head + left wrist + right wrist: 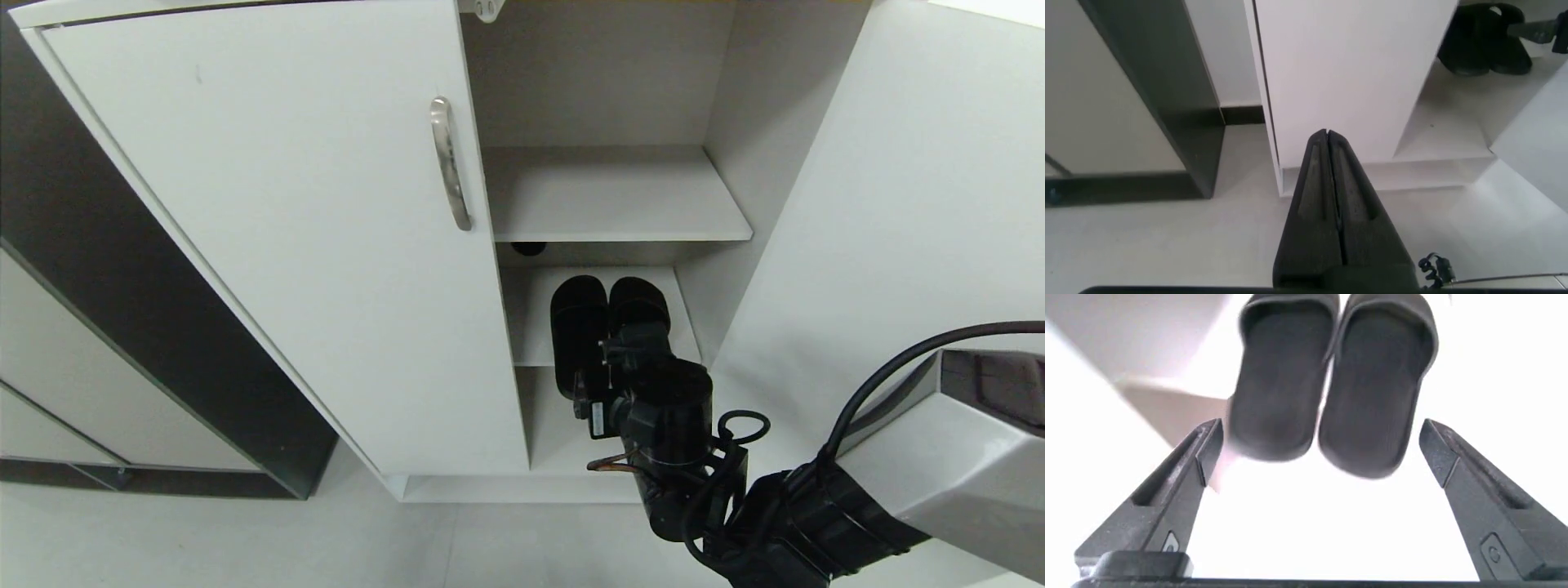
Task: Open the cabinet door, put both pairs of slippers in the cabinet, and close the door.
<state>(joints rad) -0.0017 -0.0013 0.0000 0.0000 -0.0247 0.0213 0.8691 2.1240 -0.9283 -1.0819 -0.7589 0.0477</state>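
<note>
We are looking at a white cabinet (727, 98) whose right door (898, 204) is standing wide open, while the left door (286, 245), with its metal handle (451, 163), is lying flat against the front.

1 pair of black slippers (596, 318) is sitting inside on the middle shelf (531, 327), below the upper shelf (612, 196). The 2 slippers are lying side by side and touching, toes pointing into the cabinet. Their heel ends are sticking out past the shelf's front edge.

We are seeing the right gripper (1321, 429) hanging just in front of those heels with its jaws spread wide and released. Its 2 fingers (1196, 457) are standing to either side of the heel ends, apart from them and gripping nothing.

The left gripper (1327, 143) is hanging well apart from the slippers, over the floor (245, 539) in front of the left door. Its 2 fingers are pressing flat against each other, clenched on nothing, and pointing toward the cabinet's base.

At the back, just under the upper shelf, a dark shape (529, 247) is showing, and we cannot tell what it is.
</note>
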